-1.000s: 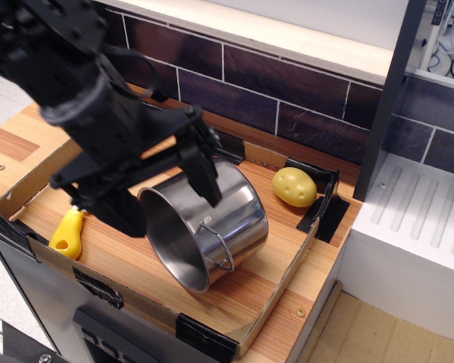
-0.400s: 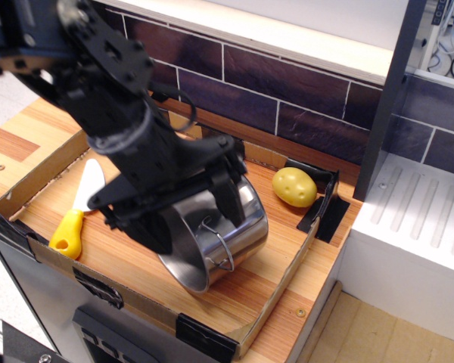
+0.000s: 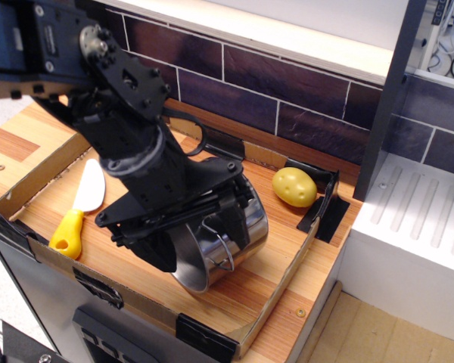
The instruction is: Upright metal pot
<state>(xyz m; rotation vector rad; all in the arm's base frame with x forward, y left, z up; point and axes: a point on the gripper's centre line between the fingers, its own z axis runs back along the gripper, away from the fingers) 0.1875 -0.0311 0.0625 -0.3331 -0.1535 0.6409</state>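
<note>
My hand (image 3: 193,223) sat over metal pot (image 3: 223,246), pot lay sideways mid surface (image 3: 265,283); fingers spread, not gripping. Potato (image 3: 293,187) near back-right corner.

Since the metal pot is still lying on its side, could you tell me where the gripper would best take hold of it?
Grip the upper rim of the metal pot, coming from above. Its mouth faces front-left, so a finger can probably slip inside the thin wall there; the gripper already straddles it.
</note>
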